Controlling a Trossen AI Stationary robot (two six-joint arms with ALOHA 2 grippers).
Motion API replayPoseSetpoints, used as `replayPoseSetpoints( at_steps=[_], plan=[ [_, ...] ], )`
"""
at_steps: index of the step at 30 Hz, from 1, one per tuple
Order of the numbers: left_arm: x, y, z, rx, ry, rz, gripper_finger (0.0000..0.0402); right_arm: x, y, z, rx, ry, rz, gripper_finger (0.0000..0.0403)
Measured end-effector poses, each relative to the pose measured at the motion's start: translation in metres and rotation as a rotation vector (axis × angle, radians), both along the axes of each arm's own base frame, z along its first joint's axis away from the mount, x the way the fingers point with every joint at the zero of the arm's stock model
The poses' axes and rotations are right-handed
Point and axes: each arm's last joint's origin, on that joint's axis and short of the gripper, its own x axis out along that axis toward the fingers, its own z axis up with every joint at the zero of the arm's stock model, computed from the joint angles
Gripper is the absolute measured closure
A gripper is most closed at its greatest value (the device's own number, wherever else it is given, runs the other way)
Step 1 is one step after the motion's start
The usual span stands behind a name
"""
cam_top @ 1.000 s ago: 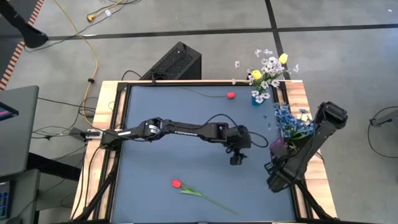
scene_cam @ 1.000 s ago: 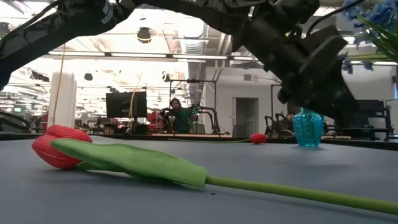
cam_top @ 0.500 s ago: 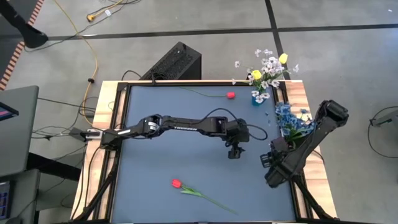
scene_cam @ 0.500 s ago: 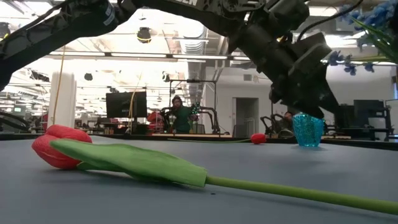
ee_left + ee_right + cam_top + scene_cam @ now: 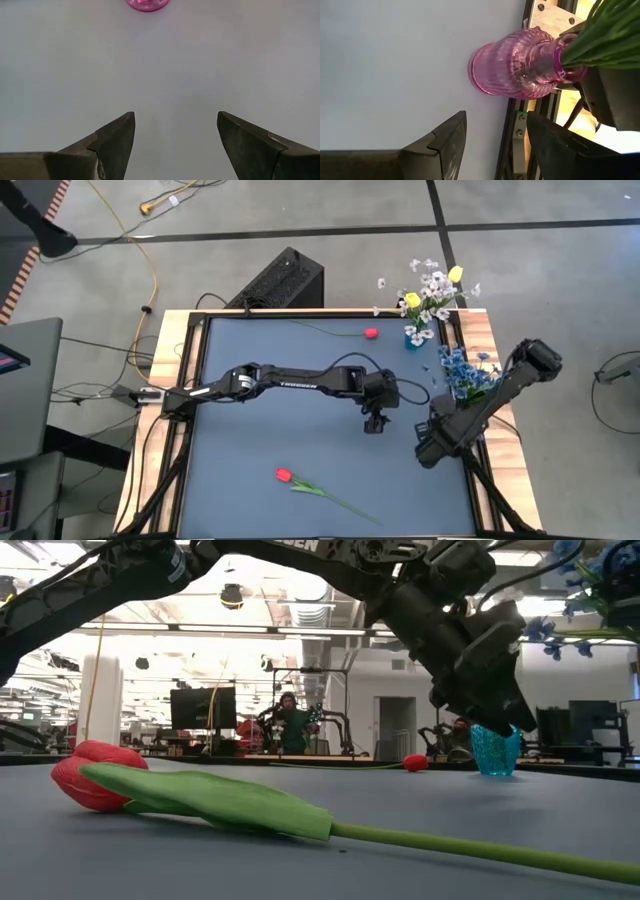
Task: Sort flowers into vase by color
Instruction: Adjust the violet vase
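A red tulip [image 5: 284, 475] lies on its side near the table's near edge, with its green stem [image 5: 335, 502] running rightward; it also fills the low view as red tulip [image 5: 95, 775]. A second red flower [image 5: 371, 333] lies by the far edge. A blue vase [image 5: 415, 337] at the far right holds white and yellow flowers [image 5: 430, 288]. The blue flowers [image 5: 463, 370] stand in a pink vase [image 5: 512, 70] at the right edge. My left gripper [image 5: 373, 425] hovers open over mid-table. My right gripper [image 5: 425, 452] is open just beside the pink vase.
Bare blue mat lies between the two red flowers and left of my left gripper. A raised dark frame [image 5: 190, 380] rims the table. The right arm [image 5: 500, 395] crosses over the pink vase's place in the high view. People and desks show far behind in the low view.
My left gripper has drawn back a little toward the table's left and far side. My right gripper has swung from the right edge inward, toward the table's middle and slightly toward the far edge. The flowers and vases have stayed put.
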Motion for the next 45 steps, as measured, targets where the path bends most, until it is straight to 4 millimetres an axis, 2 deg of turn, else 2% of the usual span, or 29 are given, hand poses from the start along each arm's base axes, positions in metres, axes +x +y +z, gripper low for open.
replayPoseSetpoints(
  at_steps=[11,20,23,28,32,36,40,45],
  plan=[
    [0.0,0.001,0.0,-0.011,0.006,0.012,0.013,-0.015,-0.015,0.023,0.057,-0.145,0.001,0.0182],
    [0.0,0.002,-0.001,-0.032,0.01,0.032,0.013,-0.021,-0.026,0.016,0.049,-0.132,-0.014,0.0182],
    [0.001,0.002,0.0,-0.039,-0.013,0.035,0.013,-0.019,-0.023,0.019,0.139,-0.086,0.063,0.0182],
    [0.01,-0.002,0.01,-0.116,-0.138,-0.009,0.013,-0.022,-0.009,0.039,0.275,-0.064,0.247,0.0182],
    [0.019,-0.015,0.021,-0.123,-0.302,-0.039,0.013,-0.028,-0.001,0.052,0.303,-0.111,0.349,0.0182],
    [0.025,-0.03,0.035,-0.066,-0.469,-0.074,0.013,-0.034,-0.007,0.065,0.303,-0.2,0.361,0.0182],
    [0.026,-0.034,0.037,-0.008,-0.501,-0.034,0.013,-0.038,-0.016,0.076,0.325,-0.237,0.642,0.0182],
    [0.024,-0.029,0.03,-0.028,-0.422,0.011,0.013,-0.026,-0.018,0.091,0.376,-0.351,1.003,0.0182]
  ],
)
